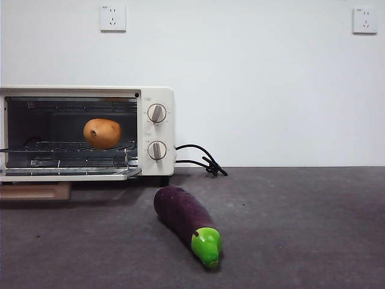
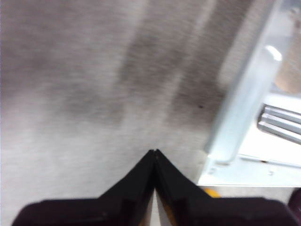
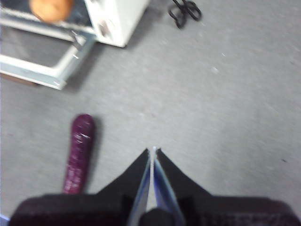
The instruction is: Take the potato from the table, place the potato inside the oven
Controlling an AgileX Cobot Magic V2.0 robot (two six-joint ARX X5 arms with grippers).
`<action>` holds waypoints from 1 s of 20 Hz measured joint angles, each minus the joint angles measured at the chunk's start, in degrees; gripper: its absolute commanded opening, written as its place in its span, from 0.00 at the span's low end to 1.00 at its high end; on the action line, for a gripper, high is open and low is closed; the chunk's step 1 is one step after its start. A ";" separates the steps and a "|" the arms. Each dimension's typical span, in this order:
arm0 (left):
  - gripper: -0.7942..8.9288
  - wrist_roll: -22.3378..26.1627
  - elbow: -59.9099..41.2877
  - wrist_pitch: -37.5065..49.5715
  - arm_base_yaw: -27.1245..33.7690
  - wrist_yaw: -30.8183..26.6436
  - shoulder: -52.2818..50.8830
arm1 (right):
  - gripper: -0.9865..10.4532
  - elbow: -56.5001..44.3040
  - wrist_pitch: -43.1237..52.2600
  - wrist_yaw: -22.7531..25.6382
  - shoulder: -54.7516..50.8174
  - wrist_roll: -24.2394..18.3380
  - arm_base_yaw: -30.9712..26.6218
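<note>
The orange-brown potato point(image 1: 102, 133) rests on the wire rack inside the cream-white oven point(image 1: 157, 99), whose door point(image 1: 66, 174) hangs open. The right wrist view shows the potato point(image 3: 51, 9) in the oven point(image 3: 117, 21) from above. Neither arm appears in the front view. My left gripper point(image 2: 154, 151) is shut with nothing in it, above the grey table point(image 2: 94, 94) beside the open oven door point(image 2: 244, 108). My right gripper point(image 3: 153, 149) is shut and holds nothing, high over the table point(image 3: 211, 103) to the right of the eggplant.
A long purple eggplant point(image 1: 183, 218) with a green tip lies on the table in front of the oven, also seen as the eggplant point(image 3: 79, 153). The oven's black cord point(image 1: 201, 159) trails to its right. A brown handle is on the open door.
</note>
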 measured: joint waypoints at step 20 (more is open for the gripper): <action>0.07 0.13 -0.07 -1.01 0.57 11.28 3.34 | 0.11 0.00 0.00 -0.44 0.02 0.39 0.00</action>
